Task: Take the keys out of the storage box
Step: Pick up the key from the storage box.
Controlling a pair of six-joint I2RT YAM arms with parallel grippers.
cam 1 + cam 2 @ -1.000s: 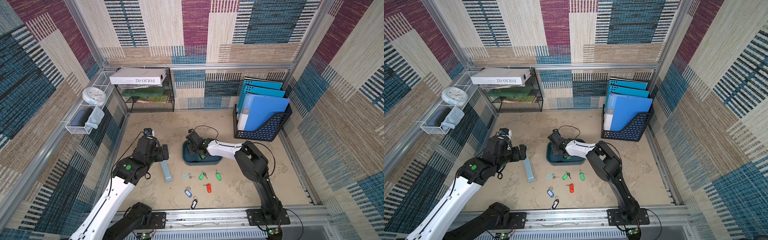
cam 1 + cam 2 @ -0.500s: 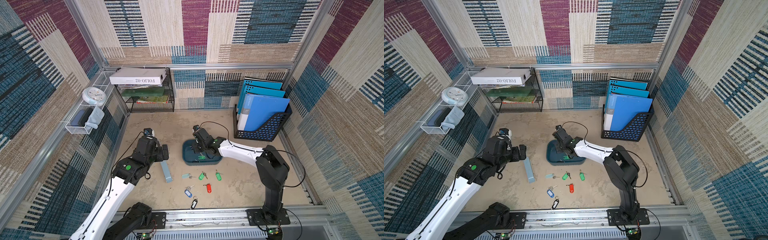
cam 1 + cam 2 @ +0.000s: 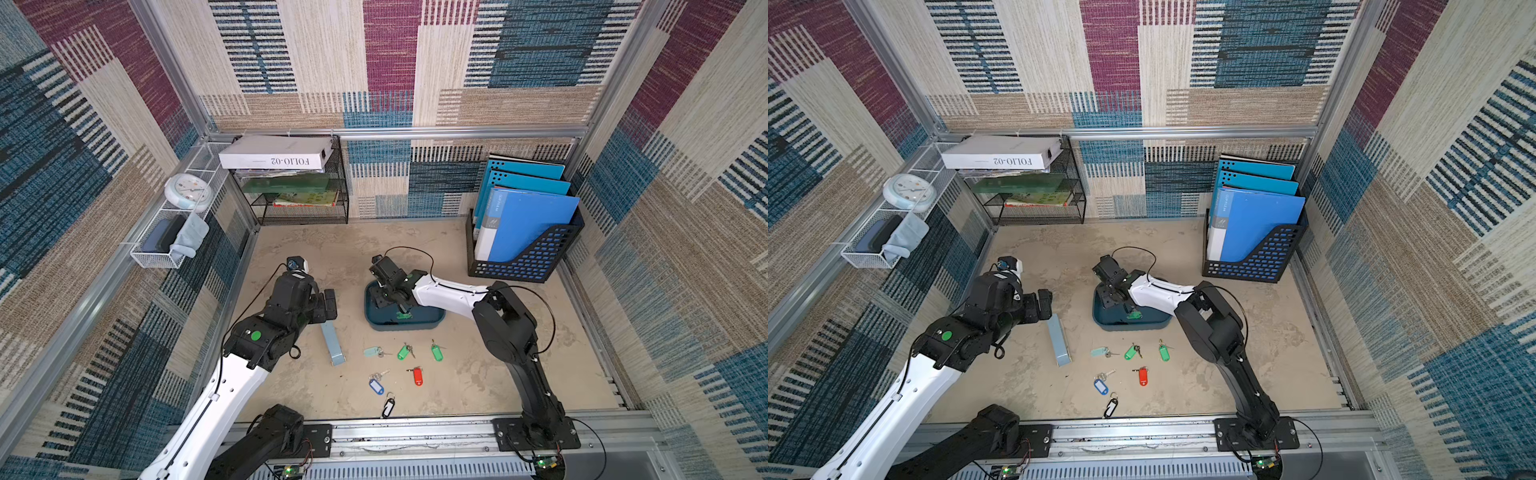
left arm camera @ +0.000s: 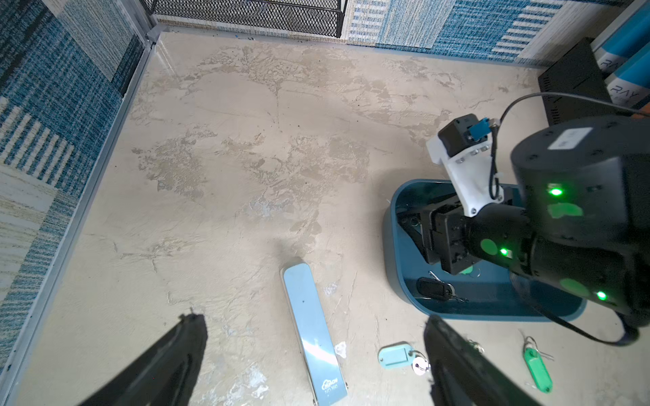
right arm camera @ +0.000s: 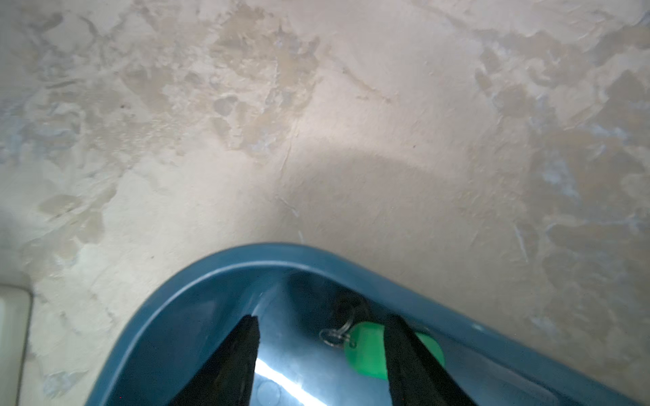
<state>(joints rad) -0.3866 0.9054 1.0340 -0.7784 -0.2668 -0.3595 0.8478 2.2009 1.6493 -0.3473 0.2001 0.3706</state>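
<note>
Rt jaws apart in storage box [image 5: 246, 256]; green key [image 5: 365, 351] between.

I count nine keys [image 3: 1130, 352] in sight from my station. Six lie on the counter [image 3: 316, 249] on the near side of the one storage box [image 3: 405, 327]: two with green tags [image 3: 402, 352], and one each with a pale teal tag [image 3: 372, 352], a blue tag [image 3: 376, 386], a red tag [image 3: 417, 376] and a black tag [image 3: 387, 408]. Three more sit inside the storage box, two green-tagged keys [image 5: 365, 348] and one black-tagged key [image 4: 431, 288]; the arm hides part of its floor. Beside the storage box, toward the left arm, lies one pale blue case [image 3: 333, 345]. Beyond the storage box I count one black file holder [image 3: 523, 266] with three blue folders [image 3: 528, 216], one mesh rack [image 3: 303, 216], one white carton [image 3: 276, 156], one wire basket [image 3: 153, 259] and one clock [image 3: 188, 192].
</note>
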